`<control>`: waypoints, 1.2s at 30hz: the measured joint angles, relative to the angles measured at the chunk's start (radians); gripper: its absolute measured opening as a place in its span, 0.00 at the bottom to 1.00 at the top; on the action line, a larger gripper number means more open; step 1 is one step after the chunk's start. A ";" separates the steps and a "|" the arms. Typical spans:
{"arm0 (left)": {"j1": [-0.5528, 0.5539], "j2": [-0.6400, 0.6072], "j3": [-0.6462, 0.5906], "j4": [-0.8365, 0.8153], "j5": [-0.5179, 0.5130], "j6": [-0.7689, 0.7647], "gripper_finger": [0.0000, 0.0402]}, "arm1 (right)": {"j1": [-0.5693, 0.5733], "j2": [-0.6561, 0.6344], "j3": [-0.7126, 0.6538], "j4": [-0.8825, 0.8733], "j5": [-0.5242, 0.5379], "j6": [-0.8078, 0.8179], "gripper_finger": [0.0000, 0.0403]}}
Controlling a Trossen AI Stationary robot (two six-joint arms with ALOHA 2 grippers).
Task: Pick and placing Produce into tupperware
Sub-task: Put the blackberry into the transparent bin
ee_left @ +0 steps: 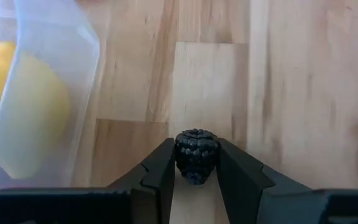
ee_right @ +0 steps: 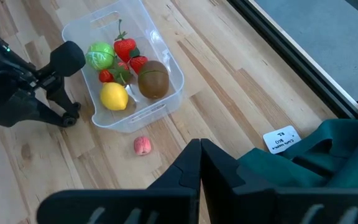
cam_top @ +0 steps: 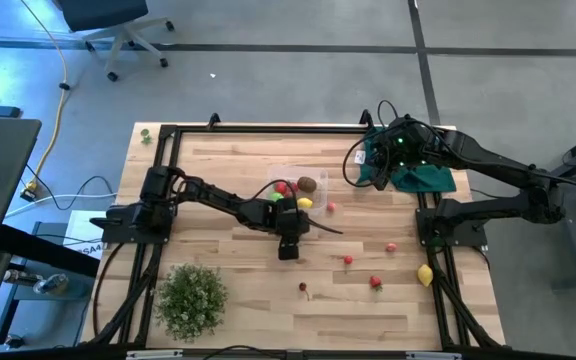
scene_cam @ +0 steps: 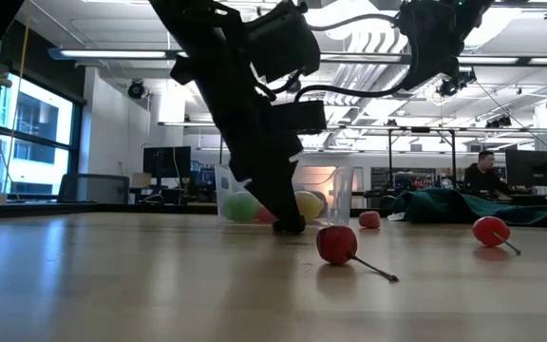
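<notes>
Wood-plank table (cam_top: 368,310) under me, open office w/ desks and ceiling lights beyond. Clear tupperware (ee_right: 166,93) just beside my left gripper (ee_left: 196,180), w/ lemon (ee_right: 114,96), kiwi (ee_right: 153,79), green ball (ee_right: 100,56) inside. Left jaws partly closed, pinching a dark blackberry (ee_left: 196,154) at table level. Right gripper (ee_right: 199,163) shut, empty, over green cloth (cam_top: 423,178).

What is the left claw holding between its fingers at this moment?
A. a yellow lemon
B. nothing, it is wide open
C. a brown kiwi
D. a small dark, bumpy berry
D: in the left wrist view the left claw is shut on a small dark, bumpy berry just above the wooden table, beside the clear tub, where a yellow lemon already lies.
</notes>
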 joint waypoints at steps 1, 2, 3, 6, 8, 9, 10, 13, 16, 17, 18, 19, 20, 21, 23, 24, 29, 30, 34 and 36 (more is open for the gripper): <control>-0.002 -0.007 -0.001 0.000 0.003 0.000 0.24 | 0.000 0.000 0.000 0.000 0.000 0.000 0.00; -0.004 -0.021 -0.001 -0.003 0.004 0.000 0.24 | 0.000 0.000 0.000 0.000 0.000 0.000 0.00; -0.006 -0.039 -0.001 -0.006 0.003 0.000 0.24 | 0.000 0.000 0.000 0.000 0.000 0.000 0.00; -0.007 -0.104 0.000 -0.009 -0.019 0.000 0.24 | 0.000 0.000 0.000 0.000 0.000 0.000 0.00; -0.008 -0.150 0.000 -0.030 -0.044 0.001 0.24 | 0.000 0.000 0.000 0.000 0.000 0.000 0.00; -0.008 -0.170 0.000 -0.025 -0.063 0.001 0.24 | 0.000 0.000 0.000 0.000 0.000 0.000 0.00; -0.006 -0.199 0.000 -0.035 -0.084 0.004 0.24 | 0.000 0.000 0.000 0.000 0.000 0.000 0.00; 0.003 -0.275 0.001 -0.045 -0.159 0.034 0.24 | 0.000 0.000 0.000 0.000 0.000 0.000 0.00; 0.033 -0.333 0.001 -0.056 -0.186 0.069 0.24 | 0.000 0.000 0.000 0.000 0.000 0.000 0.00; 0.047 -0.349 0.001 -0.057 -0.187 0.081 0.24 | 0.000 0.000 0.000 0.000 0.000 0.000 0.00; 0.063 -0.361 0.001 -0.056 -0.187 0.092 0.24 | 0.000 0.000 0.000 0.000 0.000 0.000 0.00; 0.080 -0.370 0.004 -0.063 -0.187 0.102 0.24 | 0.000 0.000 0.000 0.000 0.000 0.000 0.00; 0.096 -0.370 0.014 -0.074 -0.186 0.111 0.24 | 0.000 0.000 0.000 0.000 0.000 0.000 0.00; 0.118 -0.369 0.026 -0.092 -0.179 0.122 0.24 | 0.000 0.000 0.000 0.000 0.000 0.000 0.00; 0.164 -0.365 0.046 -0.148 -0.145 0.138 0.24 | 0.000 0.000 0.000 0.000 0.000 0.000 0.00; 0.186 -0.352 0.056 -0.151 -0.125 0.150 0.24 | 0.000 0.000 0.000 0.000 0.000 0.000 0.00; 0.271 -0.253 0.059 -0.188 -0.008 0.163 0.24 | 0.000 0.000 0.000 0.001 0.000 0.000 0.00; 0.280 -0.231 0.060 -0.178 0.021 0.162 0.24 | 0.000 0.000 0.000 0.001 0.000 0.000 0.00; 0.301 -0.159 0.059 -0.160 0.104 0.166 0.24 | 0.000 0.000 0.000 0.001 0.000 0.000 0.00; 0.301 -0.148 0.059 -0.156 0.108 0.166 0.24 | 0.000 0.000 0.000 0.001 0.000 0.000 0.00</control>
